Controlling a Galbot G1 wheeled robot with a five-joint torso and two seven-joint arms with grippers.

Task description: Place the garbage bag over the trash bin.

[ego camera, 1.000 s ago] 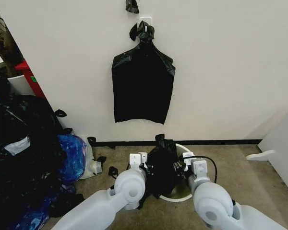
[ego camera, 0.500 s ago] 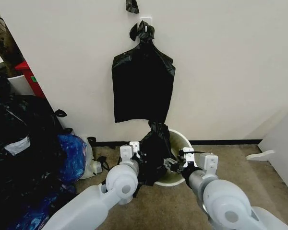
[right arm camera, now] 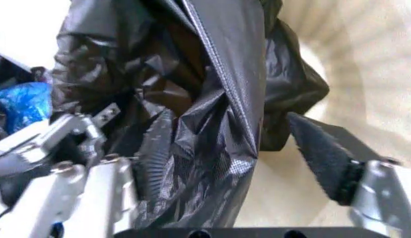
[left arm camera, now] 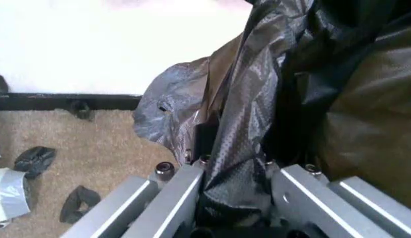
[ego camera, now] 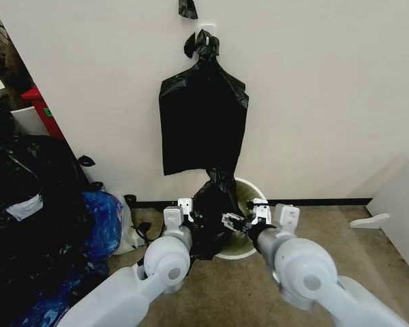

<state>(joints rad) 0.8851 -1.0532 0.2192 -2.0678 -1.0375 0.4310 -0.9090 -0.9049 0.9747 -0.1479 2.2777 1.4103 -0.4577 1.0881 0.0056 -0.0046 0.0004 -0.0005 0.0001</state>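
The garbage bag [ego camera: 215, 216], glossy crinkled black plastic, hangs bunched between my two grippers above the floor, just in front of the wall. My left gripper [ego camera: 191, 218] is shut on its left side; the left wrist view shows the bag [left arm camera: 240, 148] pinched between the fingers [left arm camera: 182, 191]. My right gripper [ego camera: 234, 222] is open at the bag's right side. In the right wrist view the bag [right arm camera: 205, 124] lies against one finger, while the black pad [right arm camera: 321, 151] stands apart from it. The trash bin [ego camera: 255, 192], a round white bucket, stands behind the bag, partly hidden; its inner wall [right arm camera: 364, 74] shows.
Flat black bags [ego camera: 203, 126] hang from a wall hook above. Stuffed black sacks [ego camera: 27, 204] and a blue bag [ego camera: 102, 223] crowd the left. A white panel [ego camera: 403, 204] stands at the right. Black scraps [left arm camera: 34, 159] lie on the tan floor.
Both arms have reached farther toward the wall and the bag has risen and shifted left. The bin now sits closer to the wall than before.
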